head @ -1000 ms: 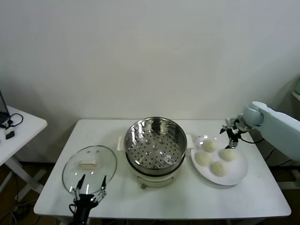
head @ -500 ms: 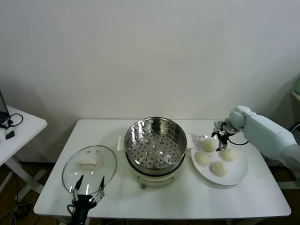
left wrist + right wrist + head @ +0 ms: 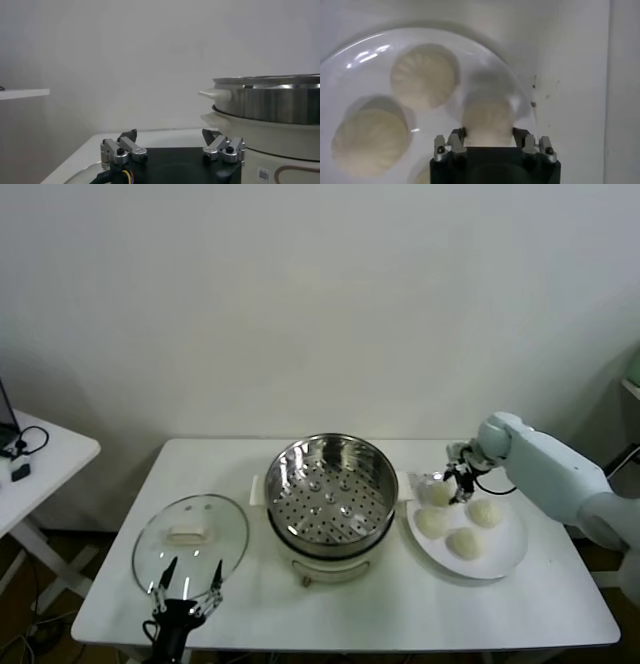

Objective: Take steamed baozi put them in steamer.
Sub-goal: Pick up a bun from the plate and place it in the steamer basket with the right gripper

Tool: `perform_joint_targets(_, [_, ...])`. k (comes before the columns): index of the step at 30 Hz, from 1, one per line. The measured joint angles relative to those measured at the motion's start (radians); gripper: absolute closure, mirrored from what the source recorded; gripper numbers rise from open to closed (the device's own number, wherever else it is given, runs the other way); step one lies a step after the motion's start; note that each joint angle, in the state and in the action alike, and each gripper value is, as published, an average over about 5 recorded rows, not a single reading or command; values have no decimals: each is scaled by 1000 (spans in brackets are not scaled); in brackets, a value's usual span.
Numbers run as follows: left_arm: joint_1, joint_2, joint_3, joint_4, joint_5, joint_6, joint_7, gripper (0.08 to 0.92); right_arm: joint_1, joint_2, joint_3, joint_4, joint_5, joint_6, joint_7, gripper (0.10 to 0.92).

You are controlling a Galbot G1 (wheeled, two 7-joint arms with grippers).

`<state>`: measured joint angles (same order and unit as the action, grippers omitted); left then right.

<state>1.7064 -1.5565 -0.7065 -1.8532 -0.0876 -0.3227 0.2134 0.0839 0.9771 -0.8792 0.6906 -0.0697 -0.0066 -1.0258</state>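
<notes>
**A:** So where do things stand with the four small cream-white dough buns (image 3: 457, 519)?

**B:** All four sit on the flat white plate (image 3: 505, 555) at the right of the white table (image 3: 400, 604). The right gripper (image 3: 451, 482) is down over the far-left bun (image 3: 487, 120), its jaws spread on either side of it, seemingly not yet pressing in. The round shiny stainless-steel steamer pot (image 3: 330, 489) with its perforated tray is empty, just left of the plate.

**A:** And the left gripper (image 3: 190, 594)?

**B:** Parked at the near edge by the round glass lid (image 3: 190, 532), fingers apart, holding nothing.

**A:** How would you expect a bun to handle?

**B:** Light and soft, I'd judge, with a smooth skin that dents or tears if squeezed hard. The pleated top looks delicate. Better to take it across the widest part of its sides, low enough that it cannot roll out, and close only until it is held. It may also stick slightly to the plate.
</notes>
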Motion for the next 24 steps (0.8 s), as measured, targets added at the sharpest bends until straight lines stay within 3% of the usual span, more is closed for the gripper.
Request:
perform_joint_targets(11, [15,0,-7,-11,0,-1,-1,177,188,-56,-174,133,125,59,-30,386])
perform_joint_targets(24, [27,1,-8,-22,5,-2,-2,177,631,-19,-478,390,305,275,-49,380])
